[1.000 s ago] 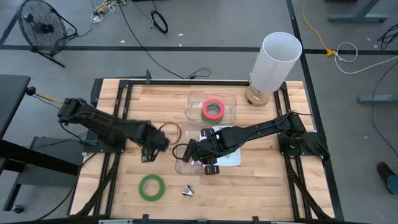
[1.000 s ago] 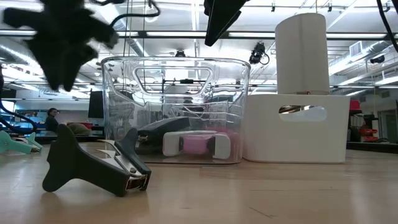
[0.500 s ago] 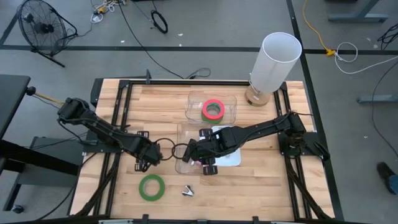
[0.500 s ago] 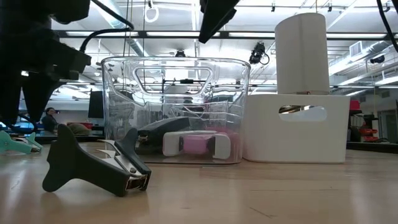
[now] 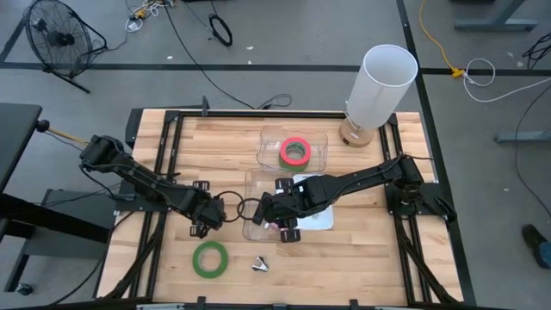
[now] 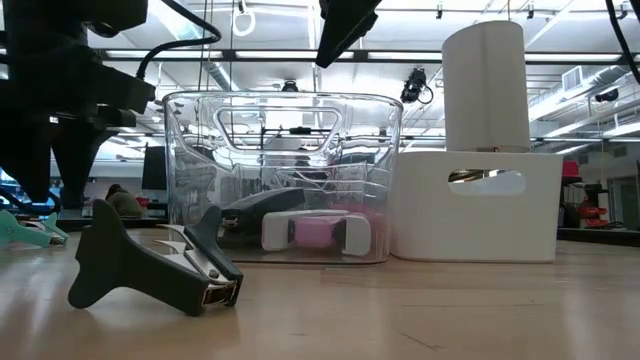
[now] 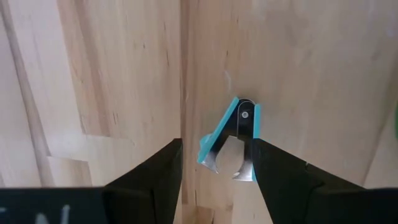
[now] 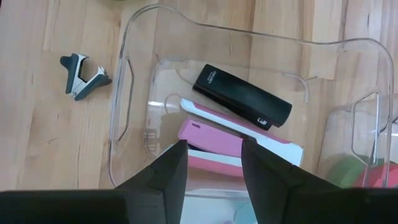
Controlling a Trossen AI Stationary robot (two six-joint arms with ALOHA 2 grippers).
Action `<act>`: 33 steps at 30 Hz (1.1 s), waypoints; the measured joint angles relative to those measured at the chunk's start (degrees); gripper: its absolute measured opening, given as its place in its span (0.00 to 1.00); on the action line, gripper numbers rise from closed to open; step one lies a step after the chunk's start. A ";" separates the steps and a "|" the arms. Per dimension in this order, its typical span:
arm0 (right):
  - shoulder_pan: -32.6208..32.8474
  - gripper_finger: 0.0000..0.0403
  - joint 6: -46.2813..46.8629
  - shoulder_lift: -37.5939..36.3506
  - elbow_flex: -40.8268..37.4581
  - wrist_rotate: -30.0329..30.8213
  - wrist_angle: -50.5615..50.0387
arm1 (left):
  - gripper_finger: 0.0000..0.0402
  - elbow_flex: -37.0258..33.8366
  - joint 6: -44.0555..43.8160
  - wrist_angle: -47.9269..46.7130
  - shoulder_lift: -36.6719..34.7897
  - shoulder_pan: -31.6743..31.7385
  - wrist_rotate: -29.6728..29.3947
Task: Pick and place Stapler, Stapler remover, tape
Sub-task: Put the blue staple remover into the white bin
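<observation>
High view: left gripper (image 5: 209, 220) sits just left of clear plastic bin (image 5: 256, 231); right gripper (image 5: 264, 212) over it.
Left wrist: fingers (image 7: 152, 177) spread, straddling teal staple remover (image 7: 231, 139), not touching.
Right wrist: fingers (image 8: 169, 169) apart, empty, above black stapler (image 8: 242, 96) and pink-white stapler (image 8: 233, 142) w/in bin.

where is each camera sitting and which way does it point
High view: above the table, looking straight down; both arms show.
Low view: at table-top height, looking level past a dark staple remover to a clear bin; arm parts hang from above.
Left wrist view: looks down past the open left pincer at a blue staple remover.
Right wrist view: looks past the open right pincer into the clear bin, which holds a black stapler.
The low and right wrist views share the dark remover and bin.
</observation>
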 joint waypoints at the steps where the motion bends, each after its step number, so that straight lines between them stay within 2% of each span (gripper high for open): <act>1: 0.00 0.37 0.00 0.00 0.00 0.00 0.01 | 0.49 0.00 0.00 -0.02 0.00 0.00 0.00; 11: 0.02 0.37 0.00 0.00 0.00 0.00 0.44 | 0.49 -0.31 1.00 -0.07 0.02 0.05 0.23; 16: 0.02 0.37 -0.02 0.00 0.00 0.00 0.44 | 0.49 -5.05 -0.02 3.38 0.07 0.07 1.73; 22: 0.02 0.37 -0.17 0.00 0.00 0.00 1.00 | 0.47 -7.21 -0.34 4.81 -0.11 0.02 -0.39; 27: 0.02 0.37 -0.15 0.00 0.00 0.00 1.38 | 0.35 -7.35 1.13 6.96 -0.08 0.04 -0.85; 33: 0.02 0.37 0.00 0.00 0.00 -0.01 1.47 | 0.06 -7.49 -0.59 6.79 0.11 0.07 0.51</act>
